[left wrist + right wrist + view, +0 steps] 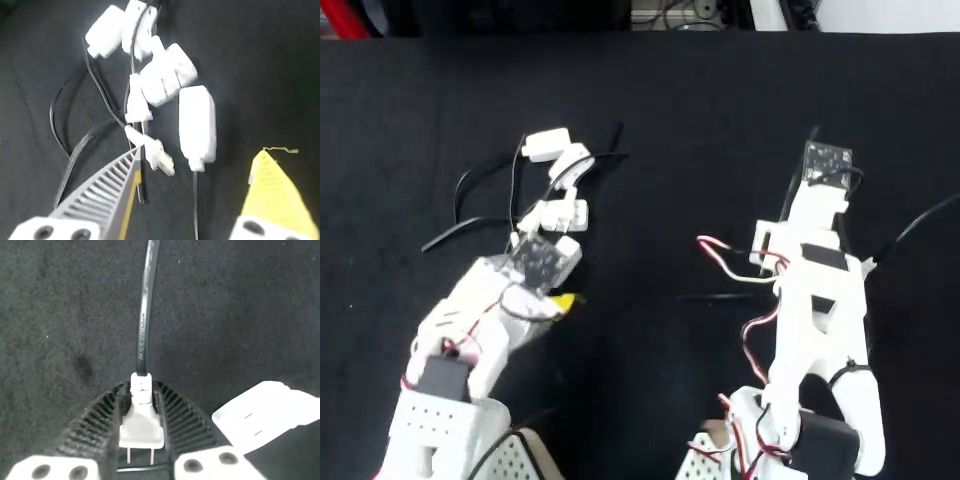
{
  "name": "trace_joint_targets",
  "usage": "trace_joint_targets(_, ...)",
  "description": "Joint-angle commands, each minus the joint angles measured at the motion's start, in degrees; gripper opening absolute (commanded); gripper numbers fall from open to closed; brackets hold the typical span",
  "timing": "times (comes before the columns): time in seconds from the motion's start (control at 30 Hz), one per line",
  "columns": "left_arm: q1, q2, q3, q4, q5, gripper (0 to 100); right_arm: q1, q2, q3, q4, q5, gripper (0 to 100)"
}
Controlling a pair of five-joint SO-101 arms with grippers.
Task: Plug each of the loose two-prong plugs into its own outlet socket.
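Observation:
My right gripper is shut on a white two-prong plug, whose black cable runs away over the black cloth. A white outlet socket with two slots lies just beside that gripper. My left gripper is open, one finger grey and the other yellow. Between the two fingers lies a white oblong socket block, with a small white plug close to the grey finger. Beyond them is a cluster of white plugs and sockets. In the high view this cluster sits just ahead of the left arm.
Thin black cables loop on the cloth to the left of the cluster. Two more white sockets lie at the far end of it. The right arm stretches up the right side, with red and white wires at its base.

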Motion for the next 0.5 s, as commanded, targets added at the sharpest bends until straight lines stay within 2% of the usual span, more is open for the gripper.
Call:
trace_joint_targets(0.0, 0.7, 12.4, -3.5, -8.8, 2.8, 34, -0.5, 0.2, -2.5, -0.6, -0.4, 1.2)
trace_joint_targets(0.13, 1.8, 26.9, -9.7, -14.2, 5.5, 34, -0.5, 0.2, -2.5, -0.6, -0.4, 1.2)
trace_joint_targets(0.27, 1.5, 42.0, -18.2, -14.9, 10.6, 34, -0.5, 0.2, -2.5, -1.2, -0.4, 1.2)
trace_joint_targets(0.37, 2.0, 51.3, -23.3, -14.4, 10.8, 33, -0.5, 0.2, -2.4, -1.5, -0.4, 1.2)
trace_joint_targets(0.47, 2.6, 56.6, -25.5, -14.3, 10.7, 29, -0.5, 0.2, -2.4, -1.5, -0.3, 1.2)
